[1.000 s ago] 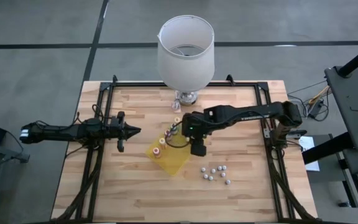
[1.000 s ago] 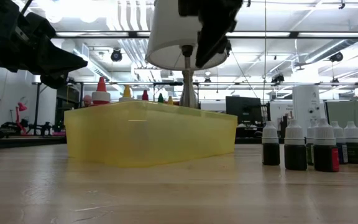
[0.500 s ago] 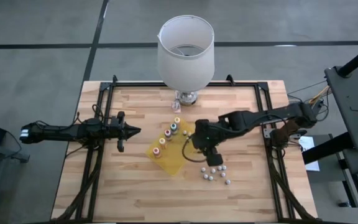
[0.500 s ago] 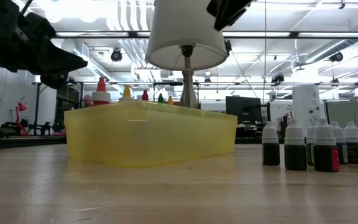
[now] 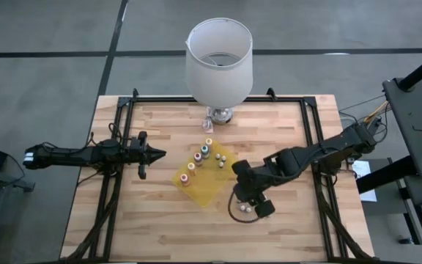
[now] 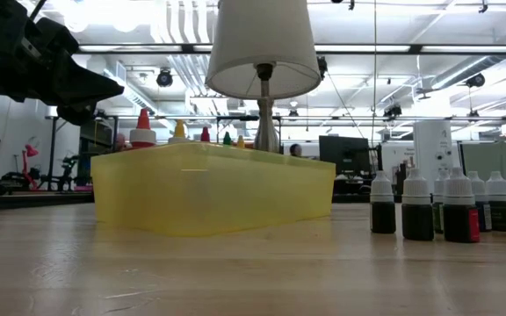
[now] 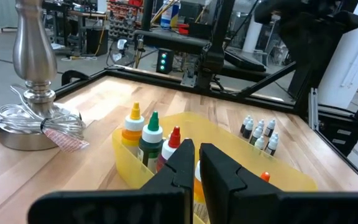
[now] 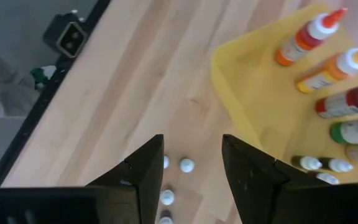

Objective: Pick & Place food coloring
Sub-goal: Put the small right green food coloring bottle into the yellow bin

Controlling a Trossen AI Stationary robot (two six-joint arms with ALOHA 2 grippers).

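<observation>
Right claw (image 5: pixel 246 207) has swung off the yellow tray (image 5: pixel 212 192) toward us and now hangs over the loose white-capped food coloring bottles (image 6: pixel 418 207) on the counter (image 5: pixel 160 220), jaws parted, nothing between them. Eight more bottles (image 5: pixel 205 152) stand upright in the tray. Left claw (image 5: pixel 154 154) is parked closed at the left side. We'd judge the bottles light, stiff and tippy: pinch one at the cap or shoulder, straight down.

Lamp (image 5: pixel 219 62) with white shade at table's far edge, middle; metal base (image 7: pixel 33 118) wrapped with coiled cord. Wooden table (image 5: pixel 160 220) framed by black rails (image 5: pixel 112 183) along left and right edges.
</observation>
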